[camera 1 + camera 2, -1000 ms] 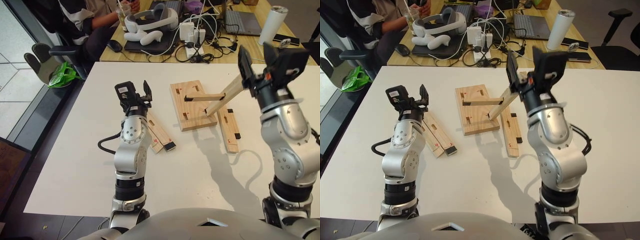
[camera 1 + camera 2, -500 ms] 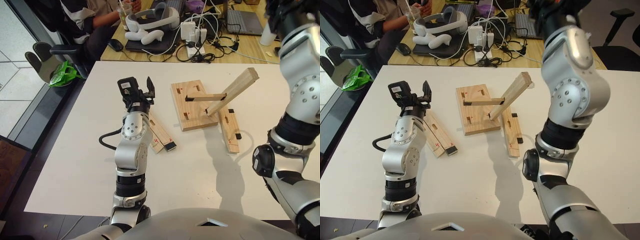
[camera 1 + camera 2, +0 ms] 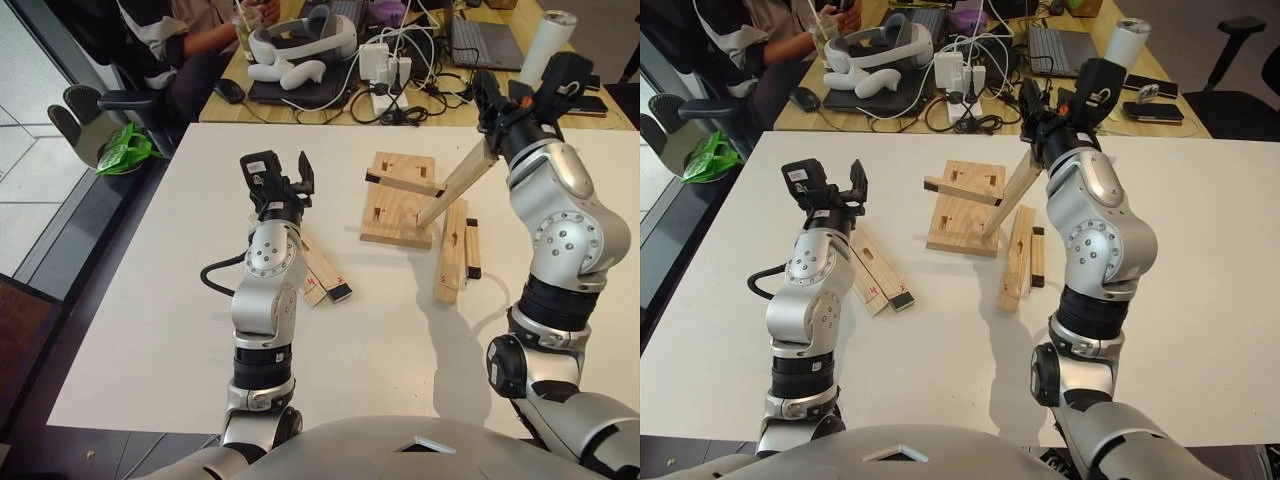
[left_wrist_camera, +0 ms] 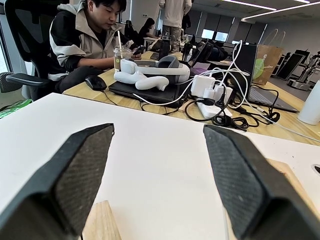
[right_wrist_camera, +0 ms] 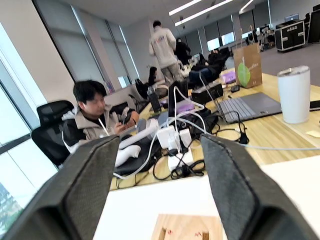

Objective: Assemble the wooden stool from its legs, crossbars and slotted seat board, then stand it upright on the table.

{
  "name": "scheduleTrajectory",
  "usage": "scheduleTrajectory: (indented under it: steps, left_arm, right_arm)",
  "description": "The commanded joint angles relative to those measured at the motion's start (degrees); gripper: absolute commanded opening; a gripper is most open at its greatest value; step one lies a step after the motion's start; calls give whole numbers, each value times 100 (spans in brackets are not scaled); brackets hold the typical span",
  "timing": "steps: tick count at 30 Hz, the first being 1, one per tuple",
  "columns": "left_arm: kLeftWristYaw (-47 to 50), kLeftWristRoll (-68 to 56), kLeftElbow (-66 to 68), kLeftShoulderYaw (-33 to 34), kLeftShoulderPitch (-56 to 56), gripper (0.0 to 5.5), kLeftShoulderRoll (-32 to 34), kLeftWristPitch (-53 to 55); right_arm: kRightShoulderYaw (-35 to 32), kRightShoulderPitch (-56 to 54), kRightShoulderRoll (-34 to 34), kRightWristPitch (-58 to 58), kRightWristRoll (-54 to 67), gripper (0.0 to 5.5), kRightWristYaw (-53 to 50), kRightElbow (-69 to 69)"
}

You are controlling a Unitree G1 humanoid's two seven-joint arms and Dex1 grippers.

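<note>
The seat board (image 3: 395, 228) lies flat near the middle of the white table (image 3: 150, 300). 1 leg (image 3: 455, 182) is planted at the board's 4 o'clock corner and leans steeply toward 1 o'clock. A crossbar (image 3: 403, 182) juts from that leg toward 9 o'clock and passes above the board's far half. 1 more leg and a shorter crossbar lie flat, side by side, just off the board at 4 o'clock. Another 2 wooden pieces (image 3: 325, 272) lie together at the board's 8 o'clock, partly under the left arm.

The right gripper (image 3: 515, 95) is raised at 1 o'clock of the board, right by the leaning leg's top end. I cannot tell whether they touch. Its fingers (image 5: 85, 185) are spread wide and released, with nothing between the pads.

The left gripper (image 3: 285, 175) stands at 9 o'clock of the board, well apart from it. It sits just past the far ends of the 2 pieces by that arm. Its pads (image 4: 82, 175) are likewise parted and grasp nothing.

On the desk at 12 o'clock beyond the table sit a white headset (image 3: 300, 40) and a tumbler (image 3: 548, 45).
</note>
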Motion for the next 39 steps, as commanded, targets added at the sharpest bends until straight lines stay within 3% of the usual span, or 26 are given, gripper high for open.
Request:
scheduleTrajectory:
  steps: [1, 4, 8, 11, 15, 19, 23, 26, 30, 35, 39]
  left_arm:
    - [-152, 11, -84, 124, 181, 334, 148, 504]
    - [-272, 31, -306, 235, 345, 334, 379, 1101]
    - [-588, -168, -860, 367, 276, 394, 735, 2451]
    - [-554, -381, -924, 589, -101, 447, 434, 3512]
    - [-590, -668, -894, 927, -473, 447, -192, 4630]
    - [-565, -685, -841, 1240, -509, 447, -681, 5625]
    - [-372, -426, -802, 1359, -485, 447, -608, 5595]
    - [-357, -359, -660, 1537, -579, 447, -571, 5523]
    - [-415, -348, -521, 1892, -610, 447, -691, 5655]
    - [-578, -184, -359, 1264, -484, 447, 133, 5160]
    - [-652, -28, -149, 1050, -445, 447, 429, 4814]
  right_arm:
    - [-429, -256, -30, -552, 752, 299, 375, -734]
    - [-386, -48, -17, -312, 1492, 299, 341, -1511]
    - [316, 970, 47, 247, 2397, 303, -30, -2865]
    - [1023, 1826, 139, 327, 2316, 303, -237, -3273]
    - [1969, 2660, 6, 287, 1873, 303, -154, -3430]
    - [2385, 3248, -522, 313, 1719, 303, 364, -3441]
    - [2736, 3489, -1621, 680, 1482, 303, 1144, -3368]
    - [2941, 3592, -2081, 867, 1266, 303, 1393, -3236]
    - [3005, 3624, -2271, 909, 1017, 303, 1512, -3045]
    - [2954, 3622, -2348, 918, 814, 303, 1608, -2916]
    - [3046, 3507, -2356, 1022, 677, 303, 1673, -2756]
